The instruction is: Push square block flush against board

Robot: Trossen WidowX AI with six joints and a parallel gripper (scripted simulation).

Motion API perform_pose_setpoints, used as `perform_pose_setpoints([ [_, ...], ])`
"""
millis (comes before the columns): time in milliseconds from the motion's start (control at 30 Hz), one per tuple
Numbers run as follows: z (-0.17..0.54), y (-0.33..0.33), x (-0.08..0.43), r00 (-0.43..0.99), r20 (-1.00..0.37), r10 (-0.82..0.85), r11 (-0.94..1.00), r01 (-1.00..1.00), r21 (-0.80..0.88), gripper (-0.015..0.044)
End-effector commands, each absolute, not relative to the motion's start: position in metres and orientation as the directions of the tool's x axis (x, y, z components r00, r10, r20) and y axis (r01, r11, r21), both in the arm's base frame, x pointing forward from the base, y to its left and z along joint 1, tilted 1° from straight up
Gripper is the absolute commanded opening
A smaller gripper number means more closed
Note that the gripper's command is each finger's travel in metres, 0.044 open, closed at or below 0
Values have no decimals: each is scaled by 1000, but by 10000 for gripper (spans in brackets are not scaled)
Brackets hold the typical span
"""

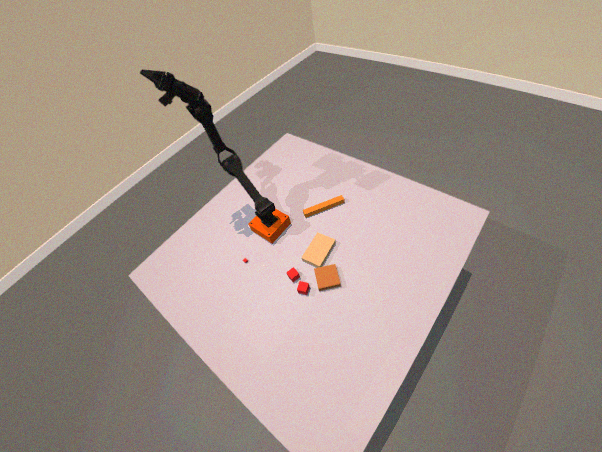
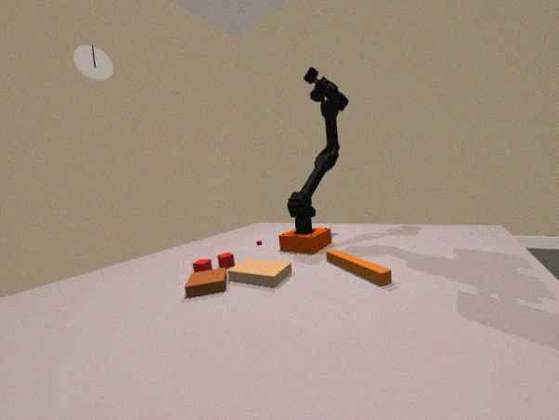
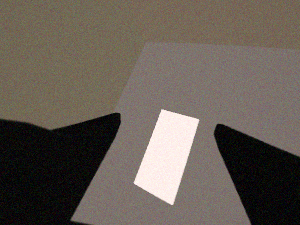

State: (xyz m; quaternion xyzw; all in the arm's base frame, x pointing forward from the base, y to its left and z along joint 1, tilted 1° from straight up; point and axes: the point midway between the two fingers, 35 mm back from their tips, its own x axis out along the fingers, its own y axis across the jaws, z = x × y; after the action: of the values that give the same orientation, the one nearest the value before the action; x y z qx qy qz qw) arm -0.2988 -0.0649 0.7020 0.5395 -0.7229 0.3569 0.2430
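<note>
The brown square block (image 1: 327, 277) (image 2: 205, 282) lies flat on the table. The pale tan rectangular board (image 1: 319, 249) (image 2: 261, 269) lies flat beside it, nearer the arm's base. They are turned at different angles: one corner of the board is very close to the block's facing side, and a wedge-shaped gap opens from there. Whether that corner touches cannot be told. My gripper (image 1: 143, 72) (image 3: 167, 123) is raised high above the table, far from both parts and pointing away from them. In the wrist view its fingers are wide apart with nothing between them.
Two red cubes (image 1: 293, 274) (image 1: 303, 287) (image 2: 226, 260) (image 2: 202, 265) lie close to the block. A tiny red cube (image 1: 245, 260) (image 2: 259, 242) lies farther off. A long orange bar (image 1: 324, 206) (image 2: 358, 267) lies on the board's other side. The orange base (image 1: 270, 226) (image 2: 305, 241) stands behind.
</note>
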Motion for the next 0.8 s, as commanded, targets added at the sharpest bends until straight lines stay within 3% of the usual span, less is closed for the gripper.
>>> perform_pose_setpoints([
  [0,702,-65,-299,-300,736,-606,163,-953,-254,374],
  [167,707,-67,-286,-272,746,-608,171,-962,-211,243],
  [467,729,-72,-221,-139,798,-586,240,-971,8,6],
  [767,746,-72,-154,12,840,-542,296,-933,203,0],
])
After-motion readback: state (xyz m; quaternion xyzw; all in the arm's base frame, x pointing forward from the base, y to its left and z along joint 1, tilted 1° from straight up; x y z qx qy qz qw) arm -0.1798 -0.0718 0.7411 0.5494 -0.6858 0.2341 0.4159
